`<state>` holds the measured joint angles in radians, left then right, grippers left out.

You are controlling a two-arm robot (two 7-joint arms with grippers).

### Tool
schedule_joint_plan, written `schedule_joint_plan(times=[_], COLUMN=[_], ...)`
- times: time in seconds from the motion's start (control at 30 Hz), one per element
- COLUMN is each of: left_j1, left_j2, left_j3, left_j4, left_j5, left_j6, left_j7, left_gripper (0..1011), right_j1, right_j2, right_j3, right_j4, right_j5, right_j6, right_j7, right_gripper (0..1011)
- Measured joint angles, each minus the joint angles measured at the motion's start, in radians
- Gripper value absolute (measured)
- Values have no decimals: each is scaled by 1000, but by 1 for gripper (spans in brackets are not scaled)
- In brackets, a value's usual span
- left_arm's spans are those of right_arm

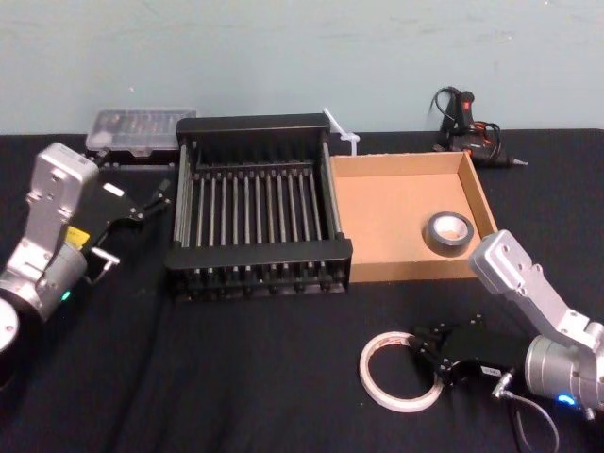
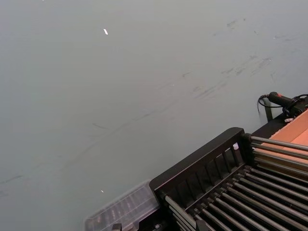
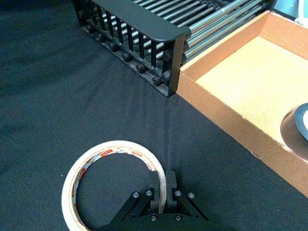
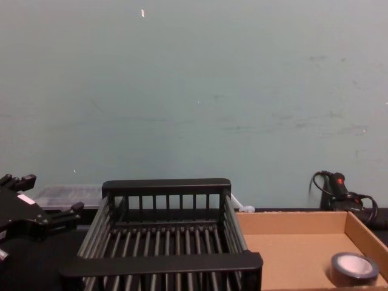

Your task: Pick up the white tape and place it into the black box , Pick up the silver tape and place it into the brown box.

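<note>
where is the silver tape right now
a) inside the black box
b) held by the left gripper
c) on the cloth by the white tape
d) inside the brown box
d: the silver tape lies on the floor of the brown box, while the right gripper has its fingers shut on the white tape out on the black cloth.

A black-clothed table [image 1: 236,377] carries the black box [image 1: 260,222], brown box [image 1: 396,222] and white tape [image 1: 398,370].

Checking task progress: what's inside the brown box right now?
The silver tape lies flat on the brown box floor, near its right wall. The rest of the floor is bare. The white tape sits outside on the table, its rim between the right pincer fingers.
</note>
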<state>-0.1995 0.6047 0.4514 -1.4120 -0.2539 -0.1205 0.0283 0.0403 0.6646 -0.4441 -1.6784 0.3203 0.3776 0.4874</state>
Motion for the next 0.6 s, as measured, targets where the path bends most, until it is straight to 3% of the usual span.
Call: schedule_joint_plan(times=[0.6], left_j1=[0], left_j2=[0], left_j3=[0], left_j4=[0], left_j5=[0], left_j6=[0], left_j7=[0], left_gripper=[1001], right_j1=[0], right_j2=[0], right_j3=[1], right_j4=[0], right_j5=[3], right_j6=[0], right_j7=[0], right_gripper=[94])
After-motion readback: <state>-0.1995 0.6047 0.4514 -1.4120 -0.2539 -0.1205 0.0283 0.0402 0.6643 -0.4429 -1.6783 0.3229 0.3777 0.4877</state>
